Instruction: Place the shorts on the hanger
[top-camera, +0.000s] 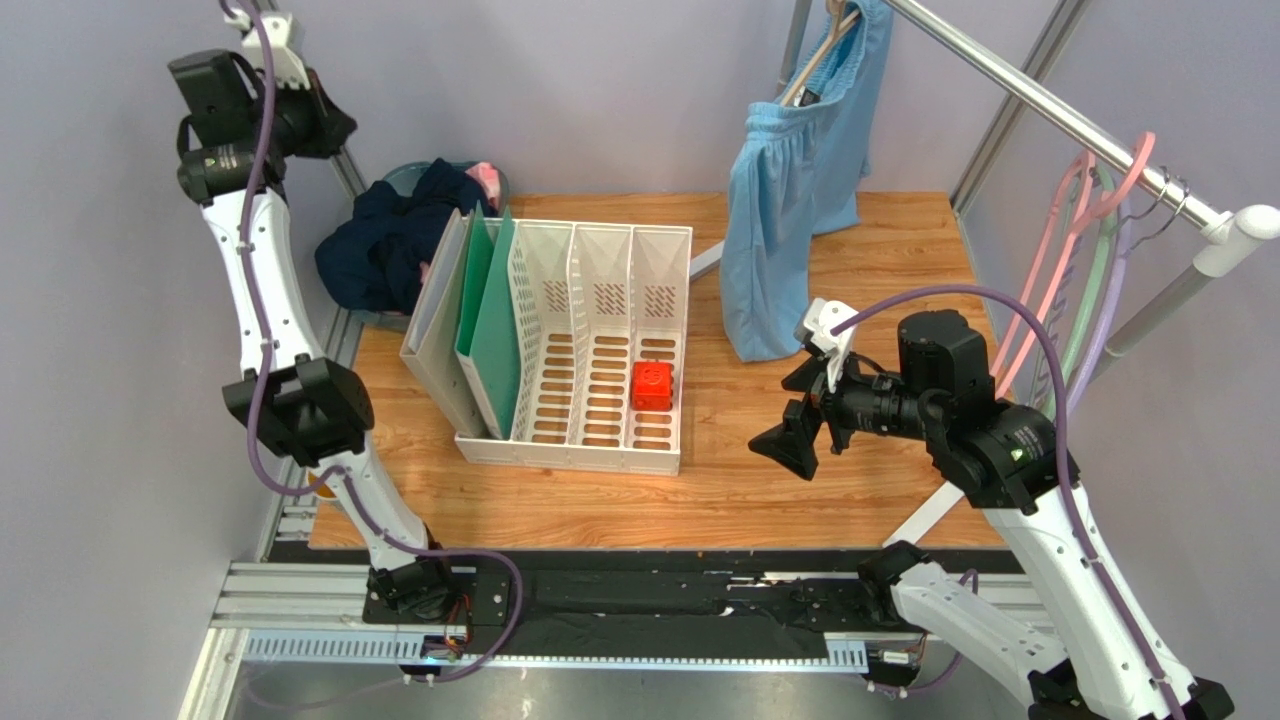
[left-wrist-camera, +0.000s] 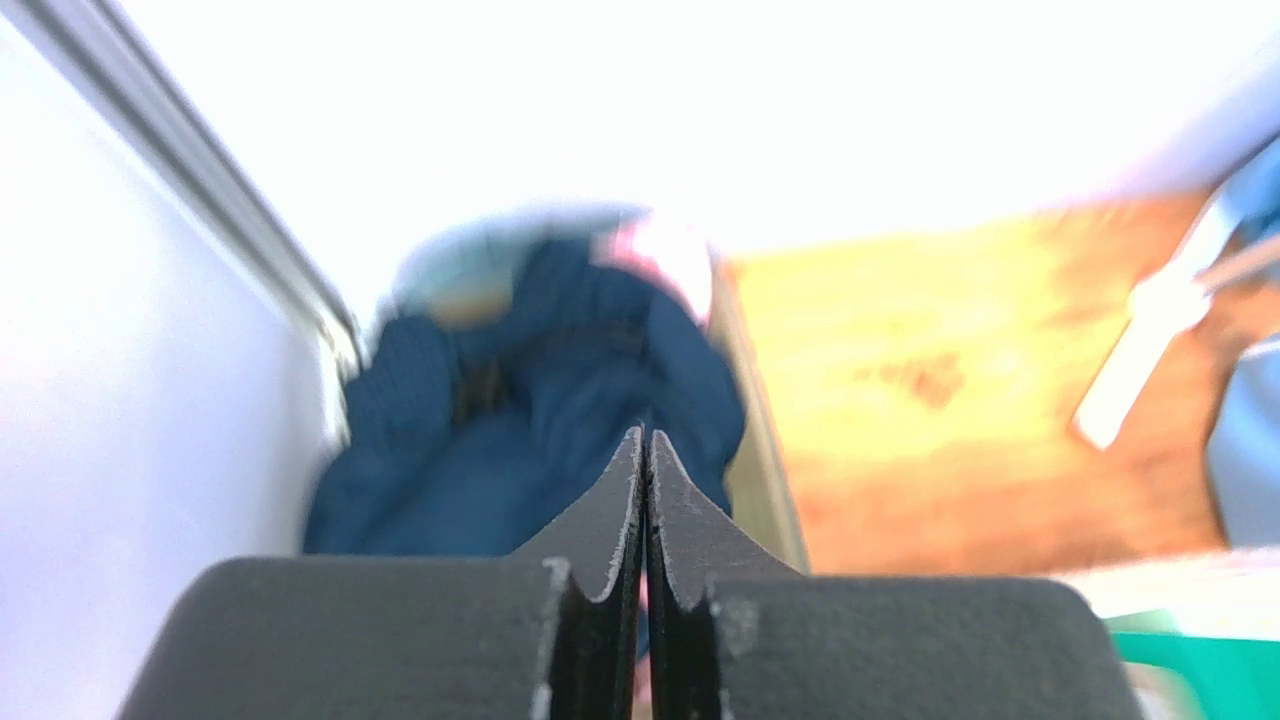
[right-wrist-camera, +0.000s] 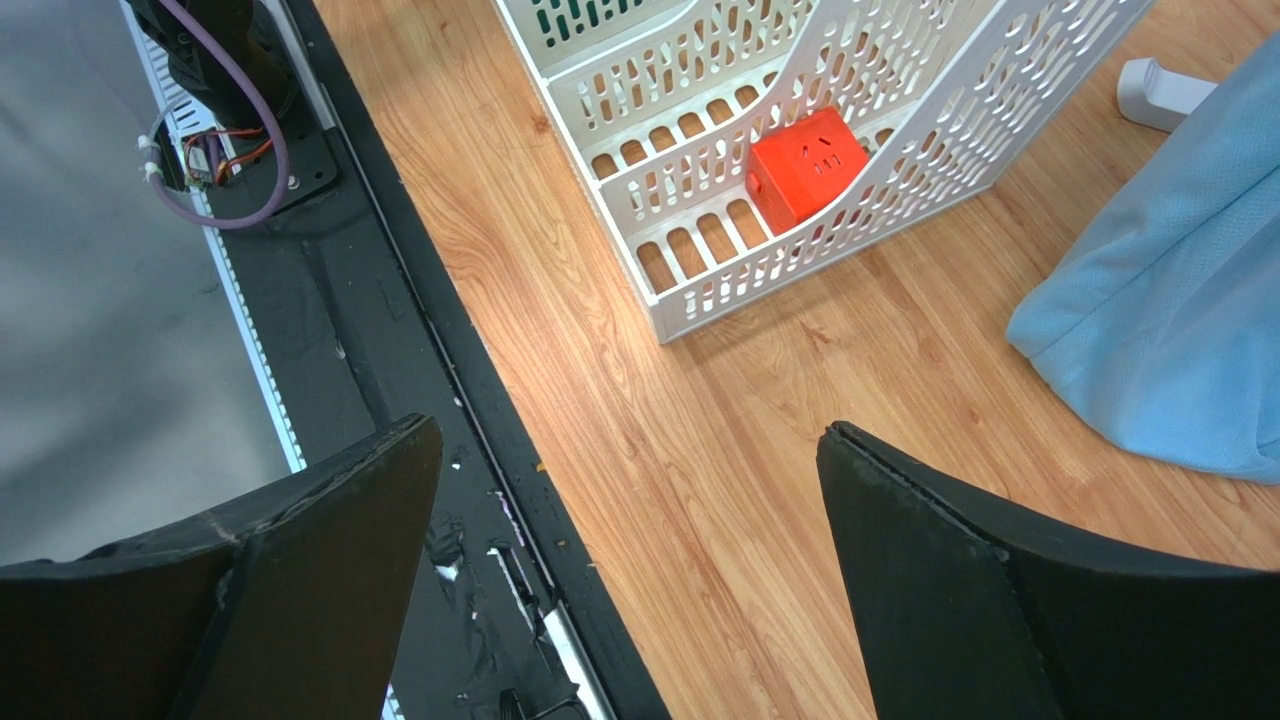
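currently the left gripper (left-wrist-camera: 646, 450) is pinched shut on nothing above the navy shorts (top-camera: 383, 240), heaped in a bin (top-camera: 394, 177) at the far-left corner (pink cloth (top-camera: 484, 183) alongside); it should open before dropping, then pinch the waistband. right gripper (right-wrist-camera: 627, 435) gapes wide, pink hanger (top-camera: 1052, 285) hangs on the rail (top-camera: 1022, 90), rack (top-camera: 661, 240) holds a red block (top-camera: 652, 386).

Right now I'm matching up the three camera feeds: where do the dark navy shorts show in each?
Top external: the navy shorts lie heaped at the far left, left of the white file rack.
Left wrist: blurred, centre-left, just beyond the tips of the shut left gripper.
Right wrist: not in it.
Shared landmark: the hanging light blue shorts, right of centre from above, at the right edge of both wrist views.
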